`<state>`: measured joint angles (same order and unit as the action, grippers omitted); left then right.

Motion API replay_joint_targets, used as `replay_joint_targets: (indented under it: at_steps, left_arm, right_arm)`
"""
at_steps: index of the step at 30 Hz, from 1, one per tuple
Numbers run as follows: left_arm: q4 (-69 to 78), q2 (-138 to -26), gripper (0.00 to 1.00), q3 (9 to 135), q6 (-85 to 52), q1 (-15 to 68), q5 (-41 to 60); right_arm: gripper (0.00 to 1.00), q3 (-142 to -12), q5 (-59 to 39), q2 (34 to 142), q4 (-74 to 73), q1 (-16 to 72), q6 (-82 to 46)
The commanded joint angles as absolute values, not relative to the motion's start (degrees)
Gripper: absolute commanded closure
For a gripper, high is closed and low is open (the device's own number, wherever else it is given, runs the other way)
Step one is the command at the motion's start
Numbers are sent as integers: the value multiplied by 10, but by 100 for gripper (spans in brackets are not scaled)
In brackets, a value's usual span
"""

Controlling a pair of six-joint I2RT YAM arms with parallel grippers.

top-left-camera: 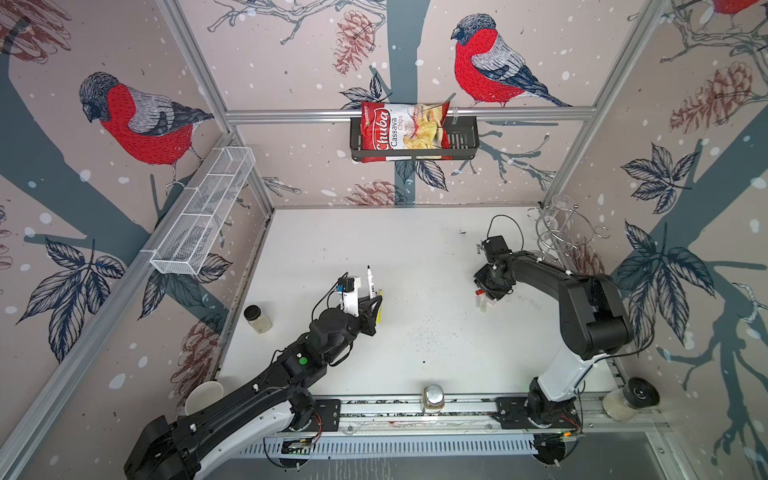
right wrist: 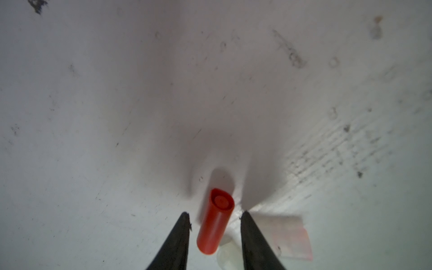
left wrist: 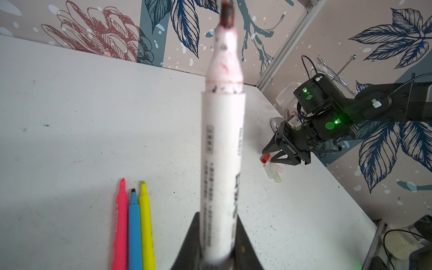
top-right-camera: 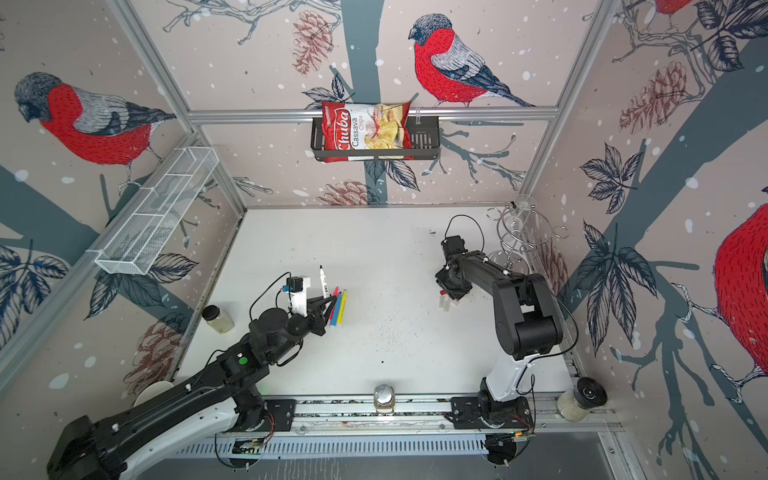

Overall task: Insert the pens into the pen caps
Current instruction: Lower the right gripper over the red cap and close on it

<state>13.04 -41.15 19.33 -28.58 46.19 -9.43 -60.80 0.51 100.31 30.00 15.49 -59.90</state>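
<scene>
Cap (right wrist: 215,222), red, sits between right pincer's (right wrist: 215,213) parted jaws; left pincer (left wrist: 217,224) clamps white pen (left wrist: 222,140).

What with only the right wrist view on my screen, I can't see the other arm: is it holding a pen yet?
Observer: Yes. The left gripper is shut on the white pen.
Operator: And the rest?
Observer: The pink, blue and yellow ones lie side by side on the table by that gripper.
Operator: What's the pale blur beside my jaws?
Observer: Three clear caps, clustered next to the red cap.
</scene>
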Motion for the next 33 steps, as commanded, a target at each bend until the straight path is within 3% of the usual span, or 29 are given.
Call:
replay_joint_targets:
  at_steps: [1,18,33]
  left_arm:
    - [136,-410,100,199,-280,461,-102]
    - [125,-392,100,198,-276,461,-116]
    - [102,-353,100,185,-280,461,-142]
  right_arm:
    - [61,-611,9,1008,298,156,-595]
    - [62,-639,32,1038,323,157,-583]
    - [69,-657,29,1071,344,166,-559]
